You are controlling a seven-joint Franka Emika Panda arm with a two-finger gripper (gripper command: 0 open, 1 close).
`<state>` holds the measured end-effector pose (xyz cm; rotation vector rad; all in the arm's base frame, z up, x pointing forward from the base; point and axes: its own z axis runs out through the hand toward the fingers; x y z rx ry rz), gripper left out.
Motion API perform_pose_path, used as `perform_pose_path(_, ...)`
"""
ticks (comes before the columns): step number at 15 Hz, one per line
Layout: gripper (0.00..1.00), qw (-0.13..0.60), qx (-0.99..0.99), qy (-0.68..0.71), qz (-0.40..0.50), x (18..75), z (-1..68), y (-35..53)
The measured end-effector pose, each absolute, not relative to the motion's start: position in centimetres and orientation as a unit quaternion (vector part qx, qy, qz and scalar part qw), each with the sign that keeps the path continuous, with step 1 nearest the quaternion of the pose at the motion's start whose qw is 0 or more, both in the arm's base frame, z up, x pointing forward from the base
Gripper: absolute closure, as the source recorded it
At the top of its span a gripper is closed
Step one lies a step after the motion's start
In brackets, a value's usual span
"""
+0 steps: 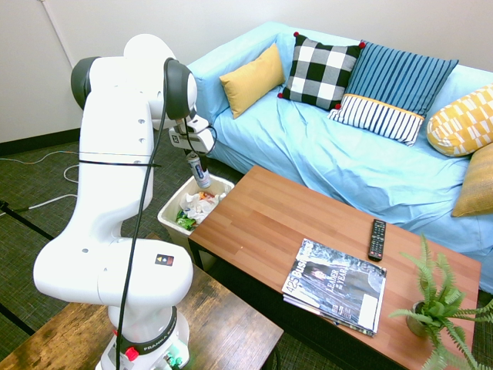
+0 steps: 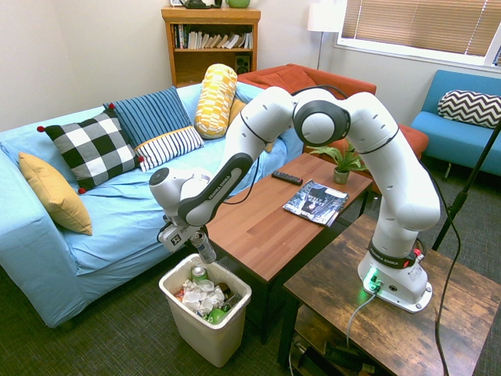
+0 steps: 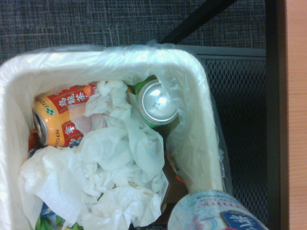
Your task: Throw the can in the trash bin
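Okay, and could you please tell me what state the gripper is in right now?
Gripper: closed on the silver-white can, holding it above the trash bin.

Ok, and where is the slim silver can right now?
In the first exterior view, the can hangs from the pincer, over the far side of the trash bin, beside the coffee table.
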<state>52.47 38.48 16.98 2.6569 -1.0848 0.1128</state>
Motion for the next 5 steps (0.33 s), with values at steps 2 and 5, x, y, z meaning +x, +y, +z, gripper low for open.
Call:
perform_pose_path(2,0.0,0.136,0.918,-0.371,0.037,52.42,16.14,39.03)
perform_pose_path(5,0.0,0.14,0.916,-0.373,0.035,52.67,16.55,39.46)
